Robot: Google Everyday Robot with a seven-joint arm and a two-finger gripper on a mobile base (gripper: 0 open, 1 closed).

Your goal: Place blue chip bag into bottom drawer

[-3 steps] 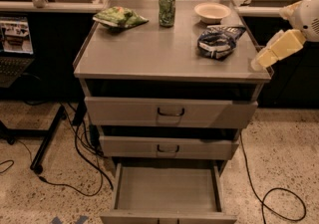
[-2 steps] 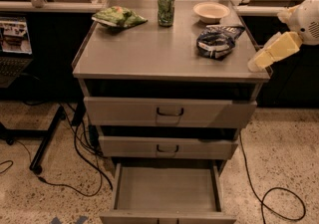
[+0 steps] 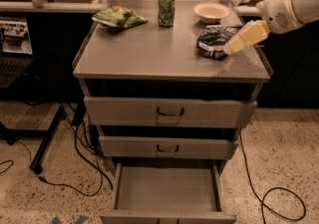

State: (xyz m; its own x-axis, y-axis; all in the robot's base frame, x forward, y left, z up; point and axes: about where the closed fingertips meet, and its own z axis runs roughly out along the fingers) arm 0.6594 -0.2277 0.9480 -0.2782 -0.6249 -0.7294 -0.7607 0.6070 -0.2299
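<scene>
The blue chip bag (image 3: 213,42) lies on the grey cabinet top (image 3: 159,54), at the right rear, just in front of a pale bowl (image 3: 212,11). It is a small, crumpled foil bag, dark navy, with white lettering and lighter patches across its creased face. It sits low and rumpled rather than upright, with its upper edge folded toward the bowl.

The gripper (image 3: 239,43) is at the bag's right side, above the right edge of the cabinet top. It is a pale yellow piece angled down and to the left from a white arm (image 3: 294,1) that enters from the upper right. Its tip overlaps the bag's right edge from where I stand. Contact cannot be confirmed, and I cannot tell whether the gripper is clenched or released. The bag is not lifted.

The bottom drawer (image 3: 167,190) is pulled out. Its interior is plain, flat grey and lies well below and forward of the bag. The two upper drawers, one (image 3: 169,112) above the other (image 3: 168,147), each carry a black handle and stand slightly out from the cabinet.

Also on the top are a green chip bag (image 3: 118,17) at the left rear and a green can (image 3: 166,8) standing upright at the centre rear, both well apart from the blue bag. Dark cables (image 3: 84,168) trail across the speckled floor to the left of the cabinet.
</scene>
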